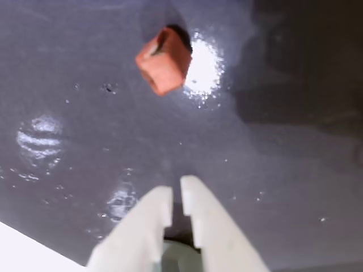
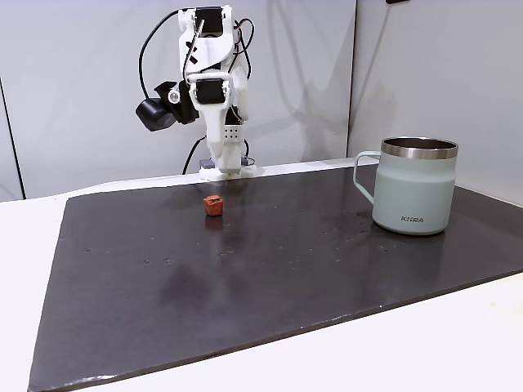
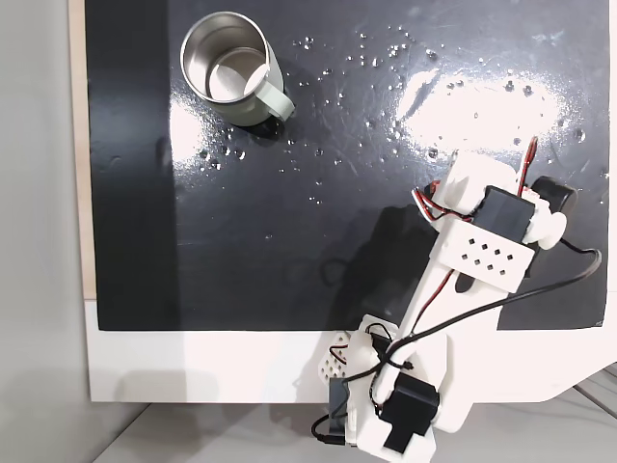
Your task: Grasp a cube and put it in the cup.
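Observation:
The small reddish-brown cube (image 1: 164, 62) lies on the dark glossy mat, ahead of my gripper (image 1: 177, 187) in the wrist view and well clear of the fingertips. The two white fingers stand almost together with a thin slit between them and nothing held. In a fixed view the cube (image 2: 213, 204) rests just in front of the folded white arm (image 2: 214, 90). The pale mint cup (image 2: 414, 192) stands upright at the right of the mat, handle toward the arm. From above the cup (image 3: 273, 96) looks empty, and the arm (image 3: 482, 253) covers the cube's spot.
The dark mat (image 2: 286, 269) covers most of the white table (image 2: 392, 351). Small water drops and glare patches dot its surface. A grey wall stands behind the arm's base (image 2: 225, 172). Cables loop around the arm's upper joints.

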Motion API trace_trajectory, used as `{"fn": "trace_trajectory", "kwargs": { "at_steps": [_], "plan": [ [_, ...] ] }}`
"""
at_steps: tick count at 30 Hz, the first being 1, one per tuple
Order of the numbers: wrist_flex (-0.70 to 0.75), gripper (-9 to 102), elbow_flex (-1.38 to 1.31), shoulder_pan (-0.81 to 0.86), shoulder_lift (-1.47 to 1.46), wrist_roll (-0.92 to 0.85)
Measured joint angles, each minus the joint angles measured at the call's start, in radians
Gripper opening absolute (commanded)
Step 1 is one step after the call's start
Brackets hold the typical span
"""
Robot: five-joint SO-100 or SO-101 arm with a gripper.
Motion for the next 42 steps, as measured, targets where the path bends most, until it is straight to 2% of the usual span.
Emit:
{"fn": "trace_trajectory", "kwargs": {
  "at_steps": [11, 19, 21, 24, 27, 42],
  "plan": [
    [-0.017, 0, -0.011, 0.020, -0.072, -0.239],
    [-0.025, 0, -0.049, 0.003, -0.137, -0.337],
    [-0.025, 4, -0.049, -0.005, -0.137, -0.350],
    [-0.025, 16, -0.049, -0.008, -0.138, -0.364],
    [-0.025, 21, -0.049, -0.008, -0.138, -0.376],
    [-0.008, 22, -0.031, -0.002, -0.160, -0.426]
  ]
}}
